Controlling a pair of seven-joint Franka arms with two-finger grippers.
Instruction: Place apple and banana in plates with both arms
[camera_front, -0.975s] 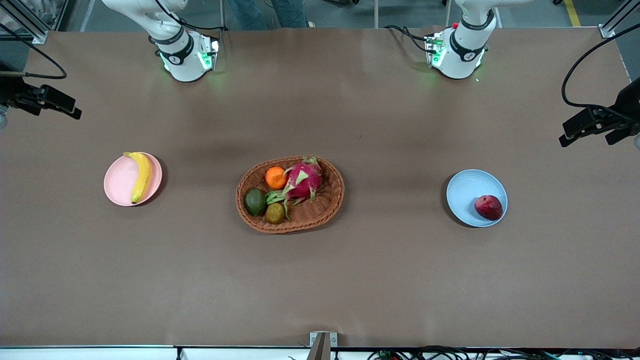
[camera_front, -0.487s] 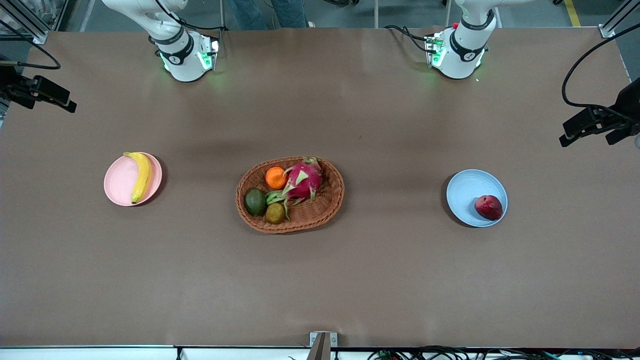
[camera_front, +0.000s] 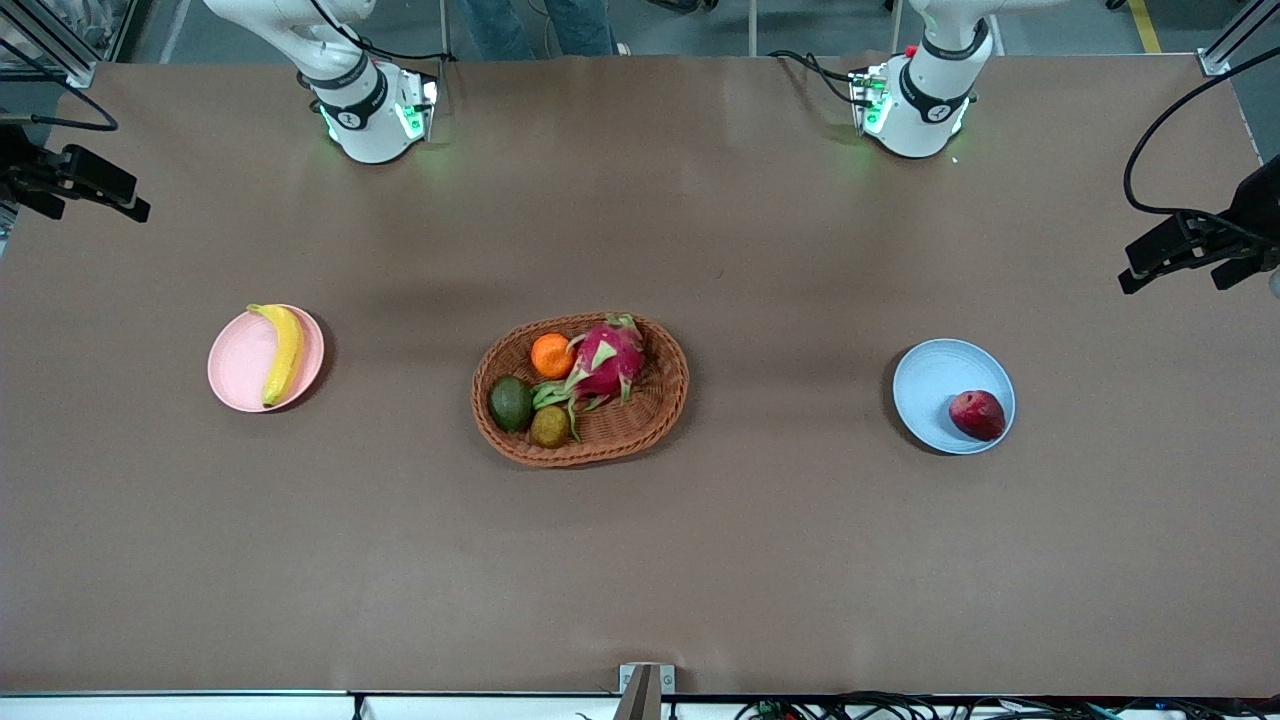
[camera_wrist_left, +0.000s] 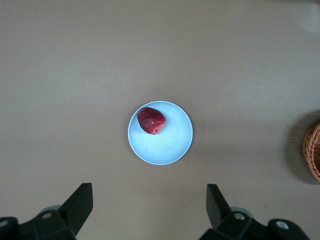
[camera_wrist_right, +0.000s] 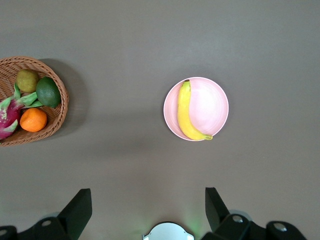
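The yellow banana (camera_front: 281, 352) lies in the pale pink plate (camera_front: 235, 362) toward the right arm's end of the table. It also shows in the right wrist view (camera_wrist_right: 186, 112) on that plate (camera_wrist_right: 210, 106). The dark red apple (camera_front: 977, 414) lies in the pale blue plate (camera_front: 935, 382) toward the left arm's end. It also shows in the left wrist view (camera_wrist_left: 151, 120) on that plate (camera_wrist_left: 170, 144). My right gripper (camera_front: 95, 208) (camera_wrist_right: 148, 201) is open and empty, high over its table end. My left gripper (camera_front: 1168, 283) (camera_wrist_left: 149, 198) is open and empty, high over its end.
An oval wicker basket (camera_front: 655, 400) stands mid-table and holds an orange (camera_front: 551, 355), a pink dragon fruit (camera_front: 606, 360) and two greenish fruits. Its rim shows in the left wrist view (camera_wrist_left: 312, 157) and the right wrist view (camera_wrist_right: 62, 102). The arm bases stand at the table's back edge.
My right gripper has drifted a little outward toward its table end and toward the bases. The left gripper, fruit and plates have not moved.
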